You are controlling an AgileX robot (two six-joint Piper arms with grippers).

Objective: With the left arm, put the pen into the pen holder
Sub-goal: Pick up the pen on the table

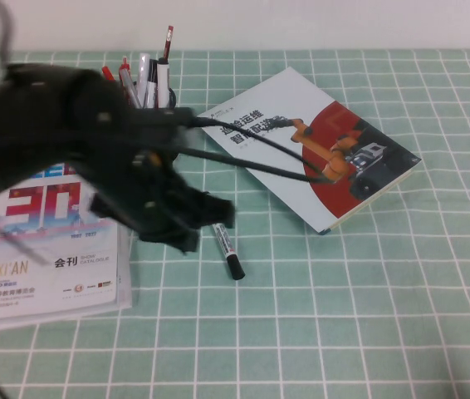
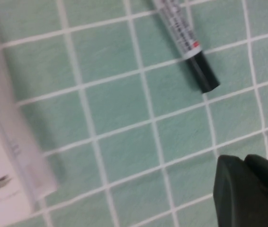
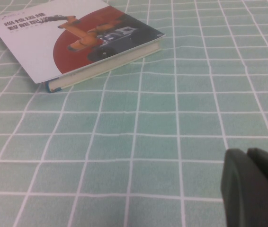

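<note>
Pen (image 1: pixel 227 250) lying flat on the green checked cloth (image 1: pixel 368 316), left gripper (image 1: pixel 187 218) just beside its upper end, fingers closed together, pen holder (image 1: pixel 148 83) behind the arm, book (image 1: pixel 318 145) to the right, right gripper (image 3: pixel 254 189) low over bare cloth, its fingers closed together.

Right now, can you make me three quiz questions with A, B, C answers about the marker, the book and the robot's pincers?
1. Where is the pen?
A. flat on the green checked cloth
B. in the pen holder
C. on the book

2. What colour is the big circle on the book cover?
A. blue
B. red
C. yellow

3. What is the left pincer holding?
A. the pen
B. a red pen
C. nothing

Answers: 1 A, the pen lies on the cloth beside the left pincer. 2 B, the cover shows red. 3 C, the pen lies apart from it. The pen holder sits behind the arm; the right pincer hovers over bare cloth.
</note>
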